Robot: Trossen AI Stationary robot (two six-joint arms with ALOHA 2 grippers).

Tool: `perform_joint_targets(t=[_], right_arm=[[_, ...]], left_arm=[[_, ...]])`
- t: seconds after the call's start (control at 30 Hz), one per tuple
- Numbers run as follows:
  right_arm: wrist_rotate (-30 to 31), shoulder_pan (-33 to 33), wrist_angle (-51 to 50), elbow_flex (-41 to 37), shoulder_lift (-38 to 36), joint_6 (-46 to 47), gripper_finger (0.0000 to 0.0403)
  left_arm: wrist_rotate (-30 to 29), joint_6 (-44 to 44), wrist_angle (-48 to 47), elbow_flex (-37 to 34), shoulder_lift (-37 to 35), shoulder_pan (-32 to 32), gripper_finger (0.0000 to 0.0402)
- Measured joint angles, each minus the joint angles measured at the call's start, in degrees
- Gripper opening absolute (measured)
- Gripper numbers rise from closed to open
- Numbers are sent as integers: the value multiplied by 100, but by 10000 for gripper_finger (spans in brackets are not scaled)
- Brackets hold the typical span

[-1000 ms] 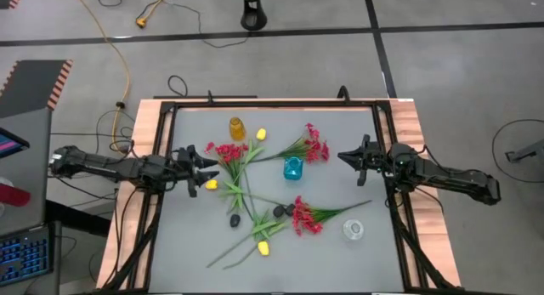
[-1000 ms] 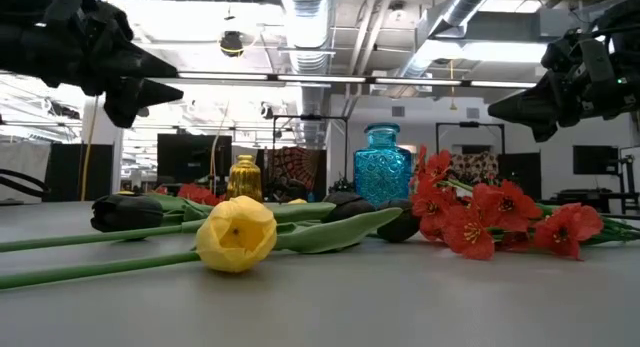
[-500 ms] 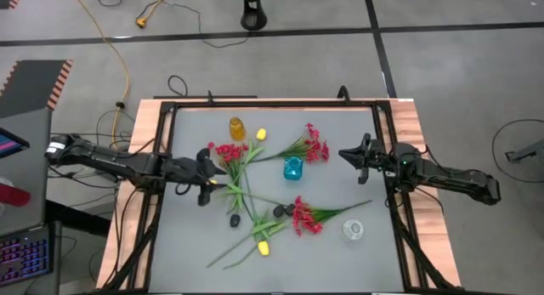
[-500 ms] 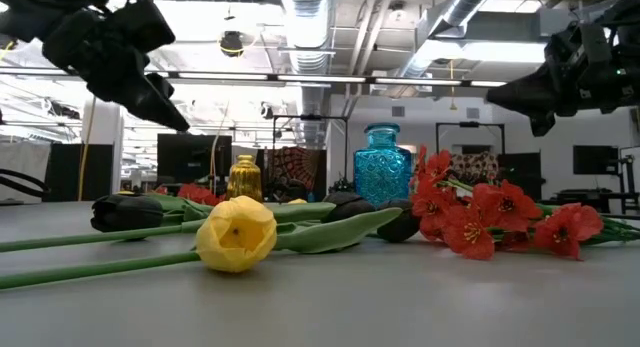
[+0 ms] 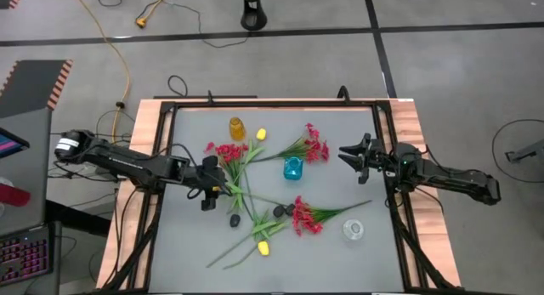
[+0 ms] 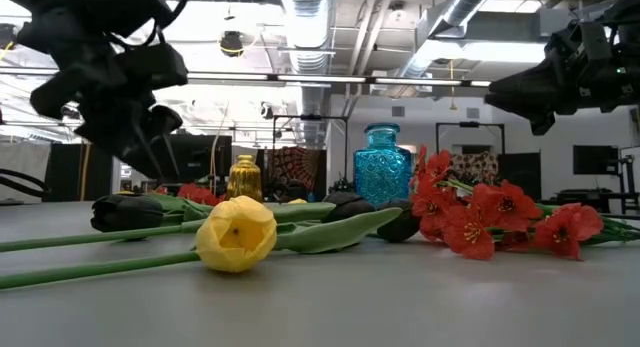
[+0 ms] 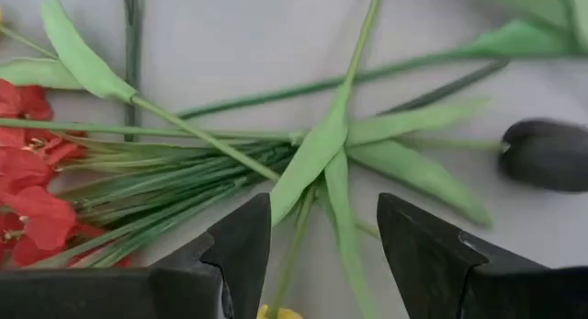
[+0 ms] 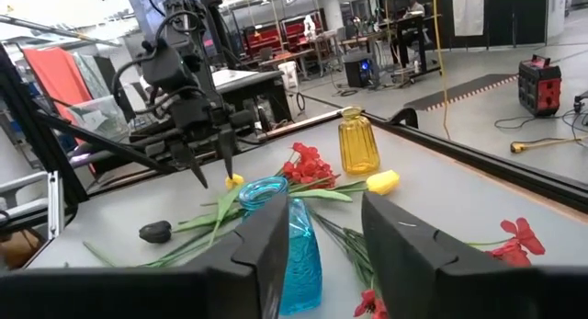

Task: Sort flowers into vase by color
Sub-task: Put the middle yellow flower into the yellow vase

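Your left gripper stands open and empty, its jaws straddling a green stem just above the yellow tulip at the table's left; the stem looks light, thin and springy, so I'd take it mid-length, clear of the loose leaves that would slip. The left arm reaches in low from the left, wrist tipped down; your right gripper waits open and empty at the right edge, near the blue vase.
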Motion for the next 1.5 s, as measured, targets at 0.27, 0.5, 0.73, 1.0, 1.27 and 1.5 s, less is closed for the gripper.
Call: perform_joint_targets(t=[0.27, 0.5, 0.73, 1.0, 1.27, 1.5], right_arm=[[0, 1, 2, 2, 0, -2, 180], [0, 1, 8, 11, 1, -3, 180], [2, -1, 388, 11, 2, 86, 179], [2, 2, 281, 417, 121, 127, 168], [4, 163, 306, 1041, 900, 83, 158], [4, 297, 299, 1559, 1819, -317, 157]], left_arm=[[53, 95, 5, 0, 555, 189, 190], [59, 82, 33, 2, 1095, 361, 188], [81, 82, 42, 20, 1140, 362, 131], [45, 192, -569, 344, 1025, 364, 55], [-237, 309, -1191, 861, 1025, 364, 6], [-244, 419, -1306, 1001, 1025, 364, 4]])
